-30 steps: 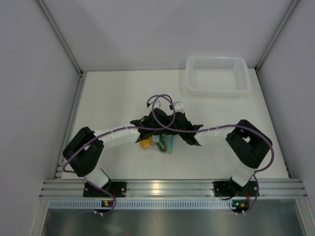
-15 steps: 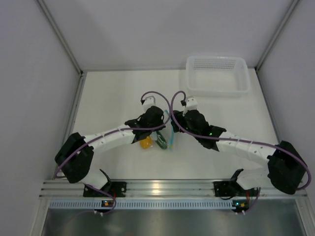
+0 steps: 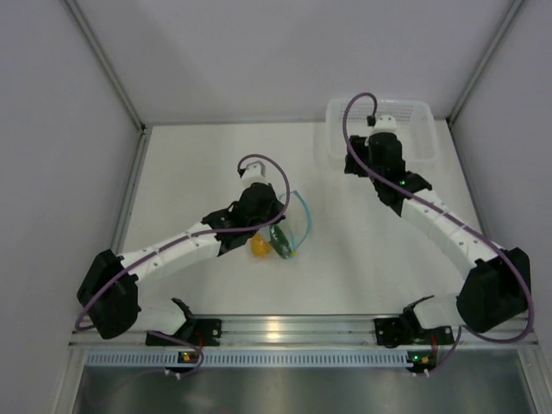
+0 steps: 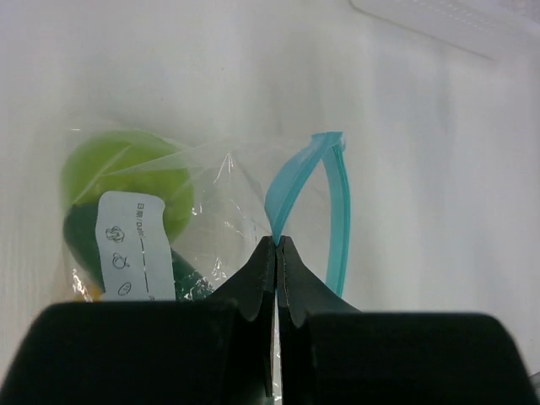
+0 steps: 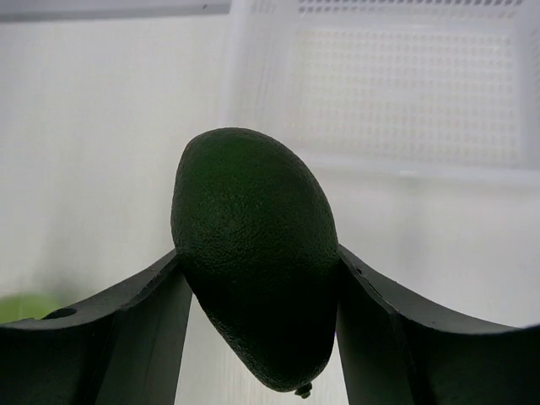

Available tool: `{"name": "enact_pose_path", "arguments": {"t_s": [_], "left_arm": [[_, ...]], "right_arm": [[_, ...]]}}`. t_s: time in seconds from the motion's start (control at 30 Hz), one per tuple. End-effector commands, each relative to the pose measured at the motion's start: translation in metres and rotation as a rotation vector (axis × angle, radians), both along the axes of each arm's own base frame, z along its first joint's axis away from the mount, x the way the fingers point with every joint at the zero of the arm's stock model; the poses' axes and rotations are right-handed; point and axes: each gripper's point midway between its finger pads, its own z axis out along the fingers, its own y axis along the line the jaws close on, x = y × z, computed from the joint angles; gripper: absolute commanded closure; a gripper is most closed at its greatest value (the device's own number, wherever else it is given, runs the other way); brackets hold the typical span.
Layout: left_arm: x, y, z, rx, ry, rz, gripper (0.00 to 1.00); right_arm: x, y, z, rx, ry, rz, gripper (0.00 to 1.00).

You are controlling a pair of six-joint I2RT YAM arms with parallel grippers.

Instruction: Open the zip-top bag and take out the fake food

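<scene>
**Bag held at zip strip; one dark green piece in transit at basket**

The left end effector (image 4: 276, 253) is pressed together on the clear plastic bag (image 4: 211, 202), pinching it at the mouth where one side of the light blue zip strip (image 4: 339, 211) meets the tips. The strip's two sides stand apart in an open loop. The bag lies near the middle of the table (image 3: 190, 164), well apart from the white mesh basket (image 3: 418, 157) at the far right corner.

A lime-green ball (image 4: 126, 173) and a darker green piece (image 4: 84, 240) show through the plastic behind a white printed label (image 4: 135, 245). An orange fruit (image 3: 258, 248) sits at the bag's near side; from above it cannot be told whether it is inside the plastic.

The right end effector (image 5: 257, 278) grips a dark green oval (image 5: 253, 219) between both fingers, clear of the table. It hangs at the basket's near left rim
</scene>
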Motion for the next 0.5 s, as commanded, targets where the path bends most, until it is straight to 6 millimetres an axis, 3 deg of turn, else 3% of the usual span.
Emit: {"name": "enact_pose_path", "arguments": {"t_s": [0.0, 0.03, 0.07, 0.1, 0.13, 0.17, 0.2, 0.23, 0.27, 0.3, 0.33, 0.37, 0.4, 0.47], "left_arm": [[0.002, 0.003, 0.033, -0.022, -0.076, -0.011, 1.0], [0.001, 0.004, 0.037, -0.028, -0.082, -0.015, 1.0], [-0.001, 0.006, 0.043, -0.032, -0.091, -0.017, 1.0], [-0.002, 0.006, 0.047, -0.032, -0.098, -0.023, 1.0], [-0.003, 0.007, 0.05, -0.035, -0.103, -0.026, 1.0], [-0.004, 0.008, 0.054, -0.039, -0.109, -0.027, 1.0], [-0.005, 0.007, 0.058, -0.043, -0.117, -0.036, 1.0], [-0.006, 0.007, 0.06, -0.048, -0.12, -0.041, 1.0], [-0.006, 0.008, 0.063, -0.053, -0.124, -0.044, 1.0], [-0.008, 0.008, 0.067, -0.061, -0.131, -0.051, 1.0], [-0.01, 0.007, 0.069, -0.066, -0.132, -0.063, 1.0], [-0.011, 0.007, 0.072, -0.071, -0.135, -0.069, 1.0], [-0.014, 0.009, 0.074, -0.072, -0.139, -0.075, 1.0], [-0.017, 0.009, 0.076, -0.076, -0.138, -0.09, 1.0]], "right_arm": [[0.039, -0.023, 0.009, -0.065, 0.029, -0.035, 0.66], [0.05, -0.039, 0.007, -0.076, 0.038, -0.078, 0.65], [0.063, -0.044, 0.019, -0.073, 0.016, -0.096, 0.65], [0.077, -0.059, 0.0, -0.099, 0.071, -0.129, 0.65], [0.086, -0.064, -0.004, -0.11, 0.085, -0.14, 0.65], [0.1, -0.068, 0.009, -0.108, 0.063, -0.154, 0.65], [0.113, -0.077, -0.01, -0.14, 0.102, -0.169, 0.65], [0.121, -0.082, -0.012, -0.153, 0.109, -0.179, 0.65], [0.135, -0.086, 0.0, -0.161, 0.08, -0.197, 0.65], [0.147, -0.093, -0.02, -0.179, 0.116, -0.207, 0.64], [0.155, -0.096, -0.026, -0.19, 0.128, -0.208, 0.64], [0.167, -0.099, -0.016, -0.192, 0.107, -0.214, 0.63], [0.177, -0.103, -0.041, -0.223, 0.157, -0.215, 0.63], [0.192, -0.112, -0.039, -0.239, 0.156, -0.226, 0.62]]}}
